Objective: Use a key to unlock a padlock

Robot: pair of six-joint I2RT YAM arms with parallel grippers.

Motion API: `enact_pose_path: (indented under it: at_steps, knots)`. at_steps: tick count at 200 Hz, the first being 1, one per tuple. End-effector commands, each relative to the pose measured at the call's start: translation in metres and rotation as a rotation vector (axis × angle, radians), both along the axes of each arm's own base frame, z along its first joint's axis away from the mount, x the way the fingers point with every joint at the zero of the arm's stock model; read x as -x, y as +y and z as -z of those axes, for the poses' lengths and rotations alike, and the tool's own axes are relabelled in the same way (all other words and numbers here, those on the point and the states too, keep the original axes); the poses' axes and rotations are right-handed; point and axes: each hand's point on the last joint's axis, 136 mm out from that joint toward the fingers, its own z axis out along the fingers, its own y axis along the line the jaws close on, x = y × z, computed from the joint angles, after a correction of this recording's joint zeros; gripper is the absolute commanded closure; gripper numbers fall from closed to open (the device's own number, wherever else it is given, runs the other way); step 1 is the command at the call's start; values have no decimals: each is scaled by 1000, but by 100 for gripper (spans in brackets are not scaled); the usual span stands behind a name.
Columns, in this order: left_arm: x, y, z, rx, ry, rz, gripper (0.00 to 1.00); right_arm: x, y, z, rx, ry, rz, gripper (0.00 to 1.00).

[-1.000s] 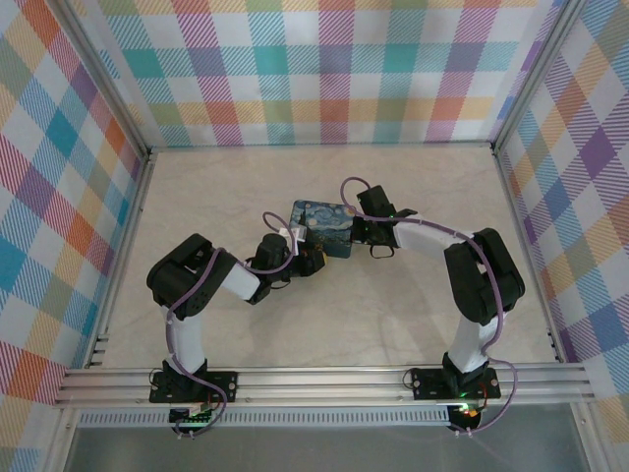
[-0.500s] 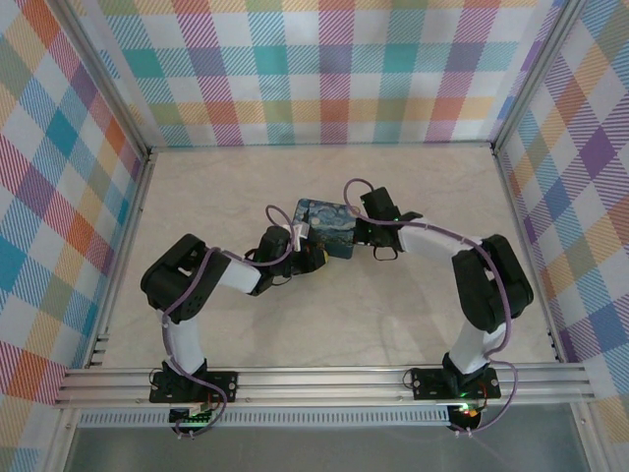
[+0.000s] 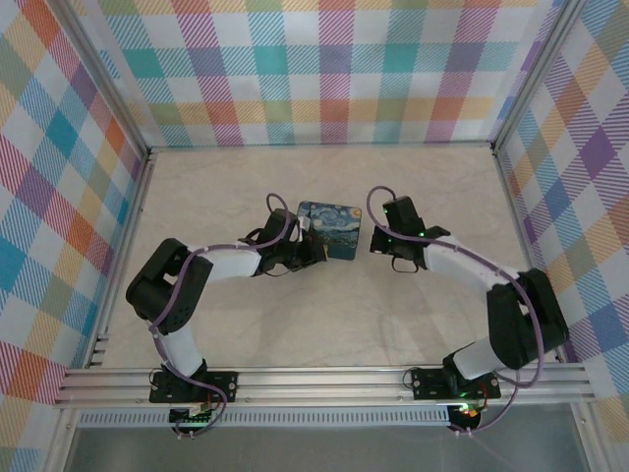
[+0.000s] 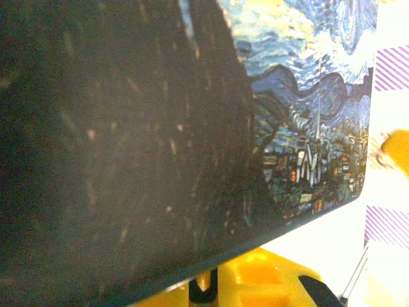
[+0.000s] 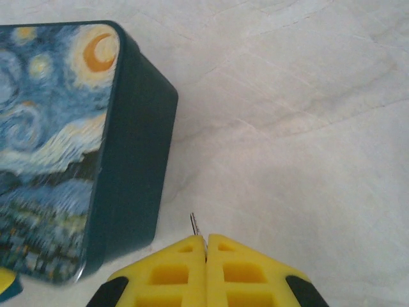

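Just one tin (image 3: pixel 329 228) beside left gripper (image 3: pixel 307 256), right gripper (image 5: pixel 206 241).

Painted tin (image 4: pixel 300 128) cropped and blurred, thin sliver (image 5: pixel 193 222) at right tool (image 5: pixel 206 240) unidentifiable

The top view looks steeply down from above and behind the arm bases, taking in the whole bench (image 3: pixel 324 324). The left wrist camera is pressed close against the Starry Night tin (image 3: pixel 327 228), whose painted face slants blurred across it. The right wrist camera looks down at the tin's corner from just beside it. All three views share the tin.
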Motion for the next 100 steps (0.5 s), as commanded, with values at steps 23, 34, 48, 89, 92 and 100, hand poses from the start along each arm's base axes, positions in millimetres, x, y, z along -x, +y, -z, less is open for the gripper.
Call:
enact_pose_path:
  at_steps: [23, 34, 48, 89, 92, 100]
  knots:
    - [-6, -7, -38, 52, 34, -26, 95, 25, 6, -29, -117, -65, -68, 100]
    - [-6, -9, -43, 70, 33, -32, 95, 31, 10, -35, -155, -79, -94, 100]
    - [-8, -11, -46, 86, 37, -43, 95, 39, 15, -42, -201, -100, -125, 100]
    - [-10, -13, -52, 104, 26, -51, 95, 48, 26, -68, -294, -165, -193, 100]
    - [-10, -14, -52, 105, 28, -50, 95, 48, 27, -69, -294, -164, -194, 100]
    - [-10, -14, -52, 111, 29, -49, 95, 48, 28, -71, -298, -165, -203, 100]
